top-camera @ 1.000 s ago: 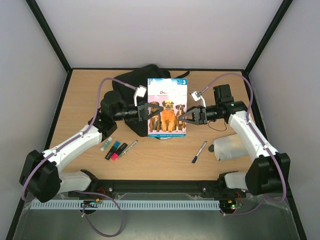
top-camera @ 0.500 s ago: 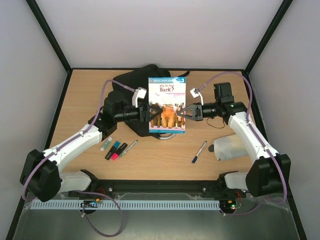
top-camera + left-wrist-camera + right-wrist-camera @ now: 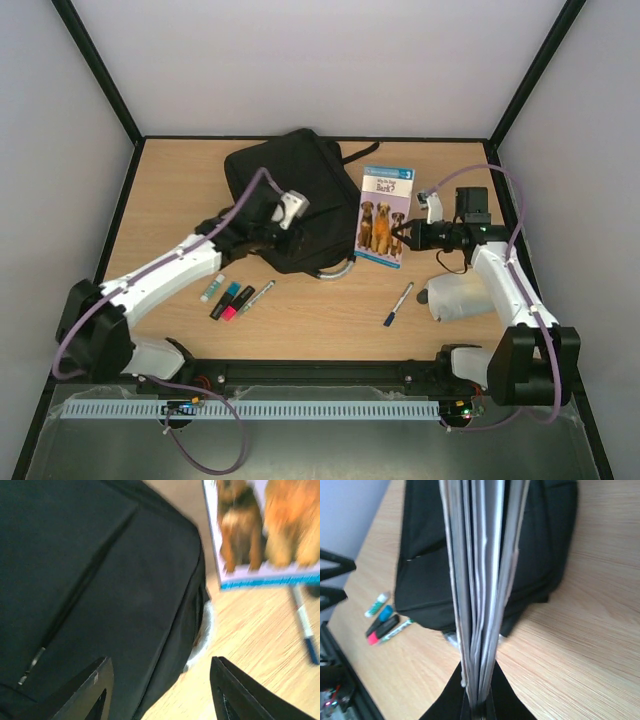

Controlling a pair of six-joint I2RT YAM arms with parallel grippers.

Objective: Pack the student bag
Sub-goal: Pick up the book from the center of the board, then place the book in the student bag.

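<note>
The right pincer (image 3: pixel 477 700) is clenched on one edge of a thin paperback book (image 3: pixel 480 555), which it holds up edge-on, the pages fanning a little above the grip. The left pincer (image 3: pixel 160 692) hangs released, jaws wide with nothing between them, low over the near side of the student bag (image 3: pixel 290 190). The bag lies flat toward 12 o'clock on the counter (image 3: pixel 180 180), and the book is just off its 3 o'clock side. A grey handle (image 3: pixel 335 272) curls out from under the bag's 5 o'clock corner. I'd judge the bag soft and limp. Pinched at one spot, the cloth would bunch and sag rather than lift as a whole, though it looks grippy enough not to slip. A zip line with a small puller (image 3: pixel 32 662) runs across its top panel, and I cannot tell whether any pocket is open. The puller, or the fabric lip beside it, seems the place to take hold, with the handle as the firmer option. Further out, markers (image 3: pixel 230 297) lie at 7 o'clock of the bag and a blue pen (image 3: pixel 398 303) at 5 o'clock.
</note>
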